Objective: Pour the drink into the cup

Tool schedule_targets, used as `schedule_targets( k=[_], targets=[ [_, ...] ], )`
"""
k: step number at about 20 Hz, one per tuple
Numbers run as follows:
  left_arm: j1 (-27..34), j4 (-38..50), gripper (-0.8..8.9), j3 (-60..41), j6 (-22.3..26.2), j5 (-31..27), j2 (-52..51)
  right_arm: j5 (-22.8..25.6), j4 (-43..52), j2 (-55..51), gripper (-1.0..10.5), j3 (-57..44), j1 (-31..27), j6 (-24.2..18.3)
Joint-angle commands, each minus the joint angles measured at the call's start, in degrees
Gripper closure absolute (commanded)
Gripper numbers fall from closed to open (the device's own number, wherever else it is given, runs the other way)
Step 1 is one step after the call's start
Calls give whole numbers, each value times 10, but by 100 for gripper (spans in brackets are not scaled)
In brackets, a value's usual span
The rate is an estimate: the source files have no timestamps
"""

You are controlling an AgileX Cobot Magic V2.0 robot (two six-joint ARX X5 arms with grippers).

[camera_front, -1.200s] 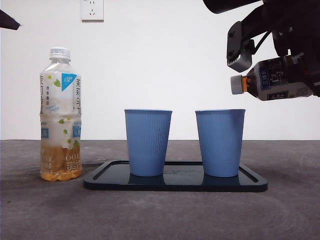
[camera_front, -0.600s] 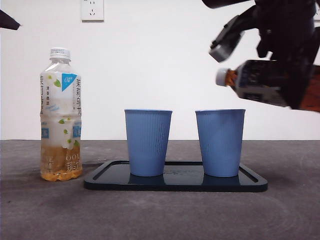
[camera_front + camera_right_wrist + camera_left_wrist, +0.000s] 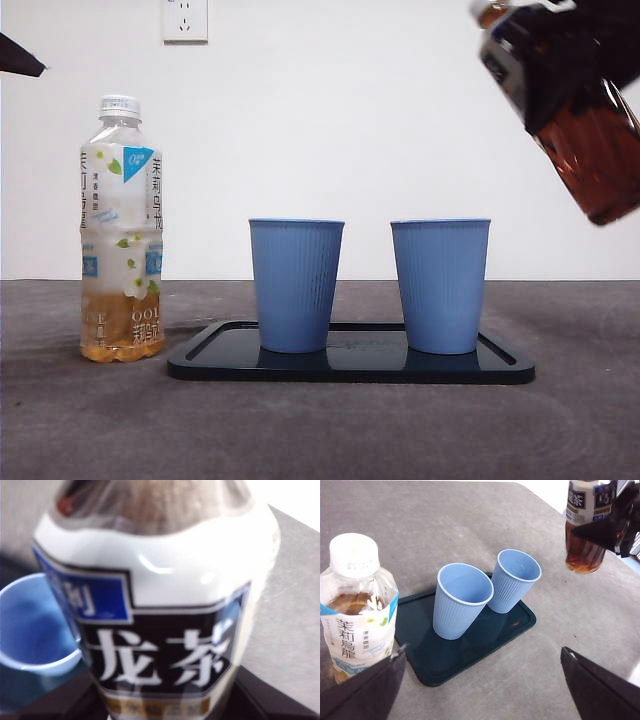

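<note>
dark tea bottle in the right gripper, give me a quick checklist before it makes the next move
1. Grip: the right gripper holds the dark tea bottle at its middle, above the table: ok.
2. Bottle attitude: near upright, tilted a little, tea pooled at its base, nothing pouring: ok.
3. Cap: only an orange neck shows at the front view's top edge: cannot tell.
4. Target: both blue cups, right cup and left cup, stand upright on the dark tray: ok.
5. Alignment: the bottle hangs to the side of the right cup, not over it: not ok.
6. Left gripper: open, near the jasmine tea bottle, apart from the cups: ok.
</note>
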Motion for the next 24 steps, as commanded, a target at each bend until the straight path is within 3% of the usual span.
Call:
schedule_targets(
  k=[1,6,11,19,24],
  targets=[
    [-2,2,316,9,10,0,3,-28,152,-42,745,-76,-32,40],
    [-2,1,316,9,9,0,3,-145,413,-59,745,-228,-99,99],
    [-2,1,316,9,9,0,3,-149,577,-17,745,-306,-115,110],
    [-2,1,316,9,10,0,10,-164,688,109,745,-312,-116,112],
    [-2,2,316,9,10,0,20,-164,712,137,745,-312,-116,111]
  ],
)
